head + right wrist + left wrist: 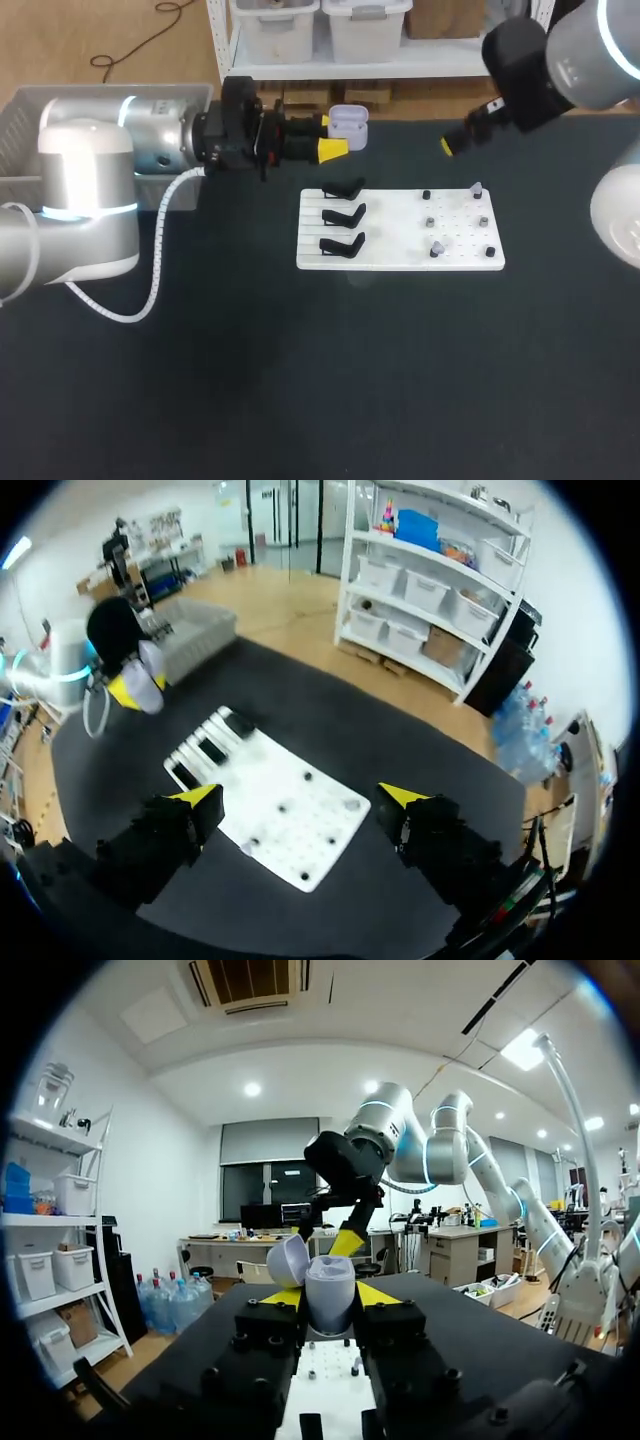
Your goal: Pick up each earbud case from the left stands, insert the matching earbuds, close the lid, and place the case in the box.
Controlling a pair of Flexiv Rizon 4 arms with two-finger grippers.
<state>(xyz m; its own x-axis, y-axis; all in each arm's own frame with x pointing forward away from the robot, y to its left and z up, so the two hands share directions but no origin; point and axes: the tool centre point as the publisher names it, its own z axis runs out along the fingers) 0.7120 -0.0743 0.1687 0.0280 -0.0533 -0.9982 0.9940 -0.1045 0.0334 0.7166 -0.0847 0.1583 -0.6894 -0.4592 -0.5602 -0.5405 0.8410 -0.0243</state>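
Dark desk (300, 380) carries a white rectangular plastic board (400, 258) with three black stands (343, 215) on its left side. Left end effector (333, 136) grips a pale lavender earbud case (347, 124), lid open, above the desk's far edge. Right end effector (300, 798) stands wide, holding nothing.

Head view high behind, down on the table (300, 380); wrist views outward from each wrist; white board (400, 230) in all.
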